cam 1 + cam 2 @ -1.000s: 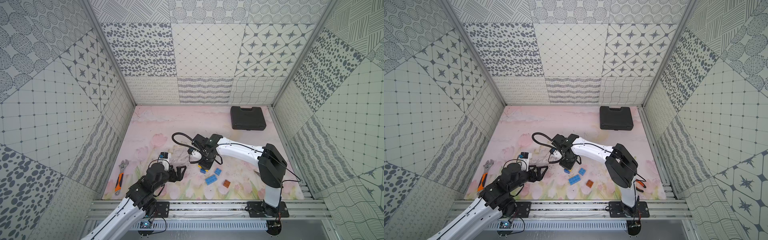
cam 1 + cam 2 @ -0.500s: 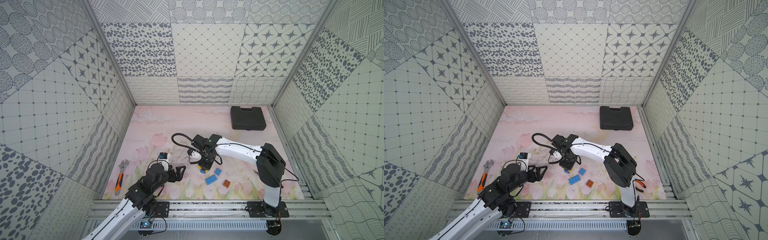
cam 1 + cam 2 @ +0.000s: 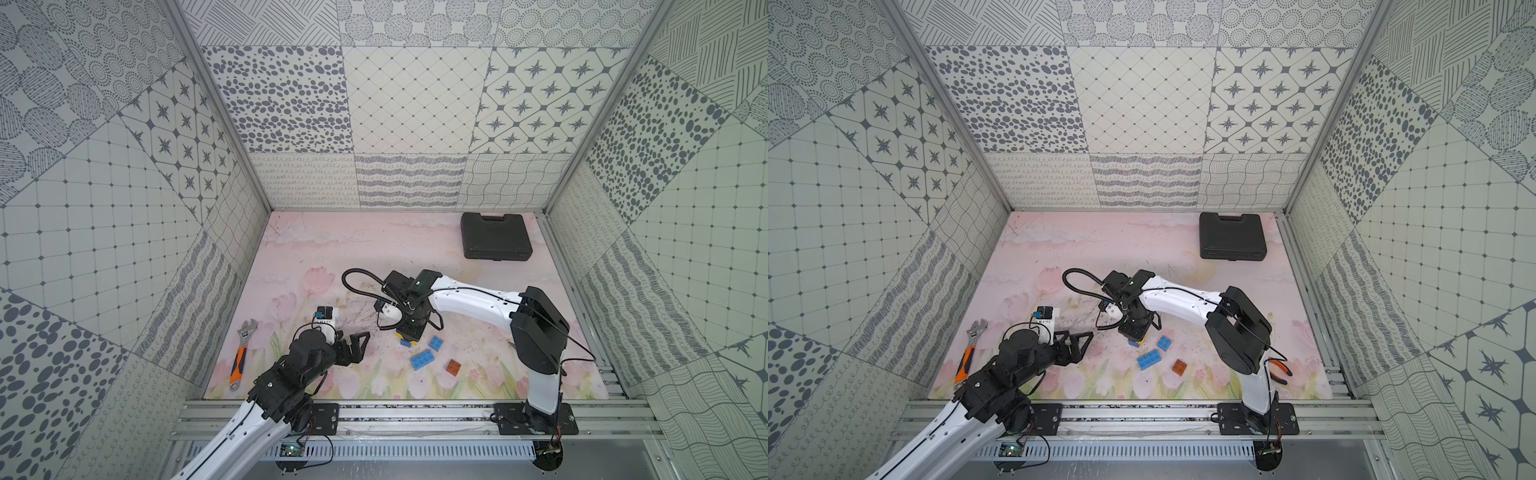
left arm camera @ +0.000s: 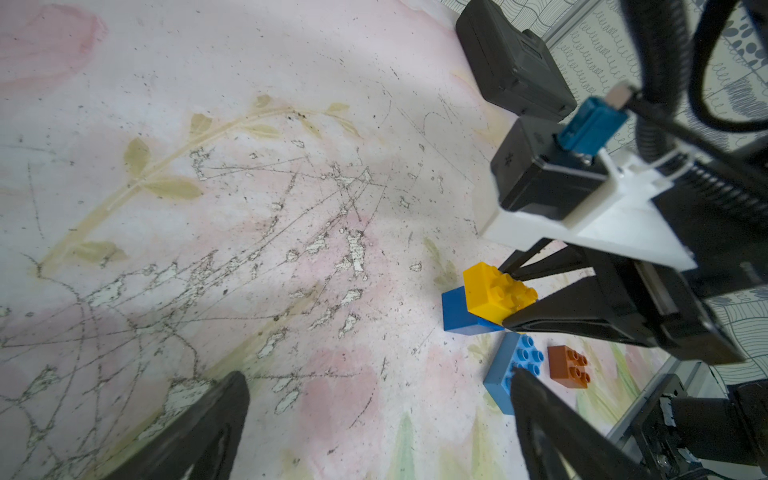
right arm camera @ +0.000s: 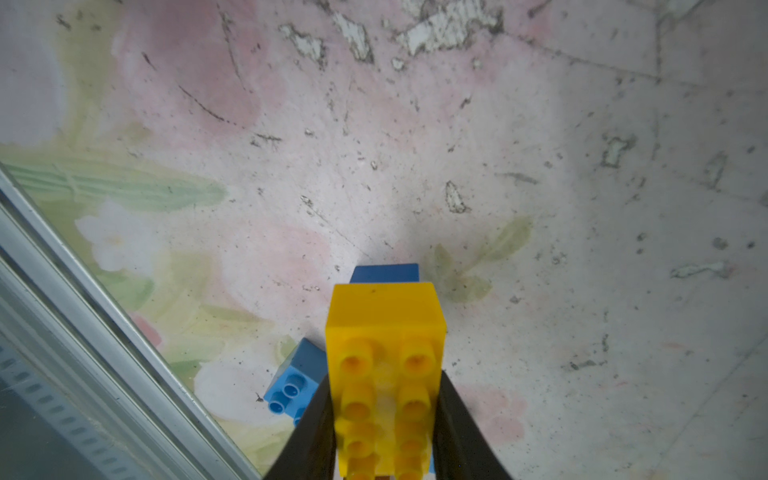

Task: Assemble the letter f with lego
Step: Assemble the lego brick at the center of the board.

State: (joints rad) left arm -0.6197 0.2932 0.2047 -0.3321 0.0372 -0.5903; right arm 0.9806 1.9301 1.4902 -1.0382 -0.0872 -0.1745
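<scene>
Right tool (image 5: 384,432): I held the long yellow studded plastic brick (image 5: 384,316) clenched by its long sides.
Yellow brick: it sat between my jaws, over the square blue plastic brick (image 4: 455,309) just beneath the tool; I could not tell whether it was seated.
Left tool (image 3: 354,345): released, empty, well apart.
Risk: I judged misaligned studs could tilt the yellow brick, and pressing could skid the blue base across the desk (image 3: 374,249).

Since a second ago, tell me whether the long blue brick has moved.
No. The long blue brick lies where it did, same gap to the black case.
</scene>
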